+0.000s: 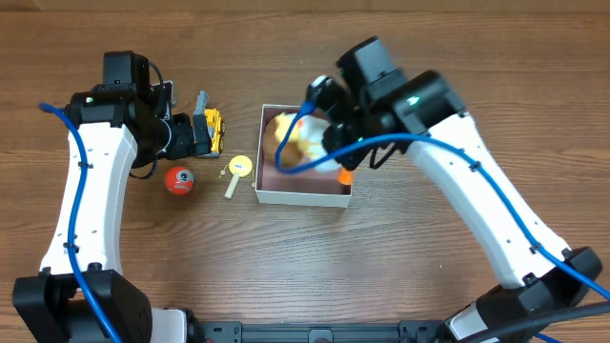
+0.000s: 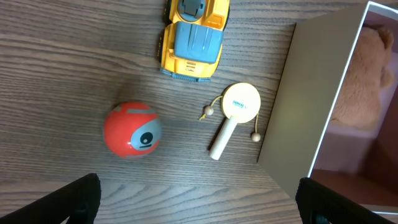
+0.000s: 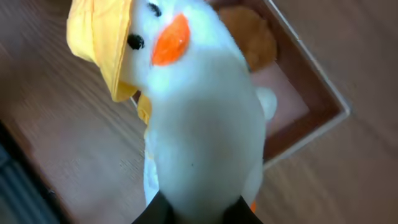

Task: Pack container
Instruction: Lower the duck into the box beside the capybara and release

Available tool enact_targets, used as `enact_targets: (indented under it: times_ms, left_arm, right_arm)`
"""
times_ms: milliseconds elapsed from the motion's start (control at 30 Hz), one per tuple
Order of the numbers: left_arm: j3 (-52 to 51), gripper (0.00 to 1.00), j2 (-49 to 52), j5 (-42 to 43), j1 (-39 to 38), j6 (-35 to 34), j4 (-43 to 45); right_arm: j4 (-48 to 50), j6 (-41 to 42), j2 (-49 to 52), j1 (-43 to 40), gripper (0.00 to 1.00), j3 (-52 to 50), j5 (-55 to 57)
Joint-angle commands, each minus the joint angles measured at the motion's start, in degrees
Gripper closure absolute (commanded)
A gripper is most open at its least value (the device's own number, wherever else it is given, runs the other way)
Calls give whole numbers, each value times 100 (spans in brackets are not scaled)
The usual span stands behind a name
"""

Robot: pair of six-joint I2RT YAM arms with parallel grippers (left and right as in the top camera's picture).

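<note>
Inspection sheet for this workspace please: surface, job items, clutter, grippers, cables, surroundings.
Surface: brown wood-grain table, no damage seen.
Job's things: shallow white-walled square container with pink bottom, a tan plush toy inside; white plush duck with yellow hat held above it; yellow toy truck, red ball with an eye print and yellow wooden rattle drum lie outside, beside its wall.
Clutter: nothing seen.
Grippers: left gripper open above the loose toys; right gripper shut on the duck.
Cables: blue cable along each arm, one looping over the container.
Surroundings: black base rail at the table edge.
</note>
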Motion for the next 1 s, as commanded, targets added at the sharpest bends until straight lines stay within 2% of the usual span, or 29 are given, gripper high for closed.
enact_targets:
  times_ms: [0, 100, 200, 333, 467, 967]
  left_arm:
    - [129, 0, 22, 48, 26, 87, -9]
    - [129, 0, 22, 48, 26, 87, -7]
    - [129, 0, 22, 48, 26, 87, -9]
    - [129, 0, 22, 48, 26, 87, -7]
    - [129, 0, 22, 48, 26, 87, -9]
    - [129, 0, 22, 48, 26, 87, -9]
  right_arm:
    - [387, -1237, 85, 138, 96, -291, 240]
    - [719, -1943, 372, 85, 96, -468, 455]
    - [1088, -1941, 669, 13, 96, -472, 813]
    - [1648, -1248, 896, -105, 96, -472, 841]
    - [2068, -1119, 1193, -369, 96, -472, 901]
    - [1784, -796, 1945, -570, 96, -476, 527]
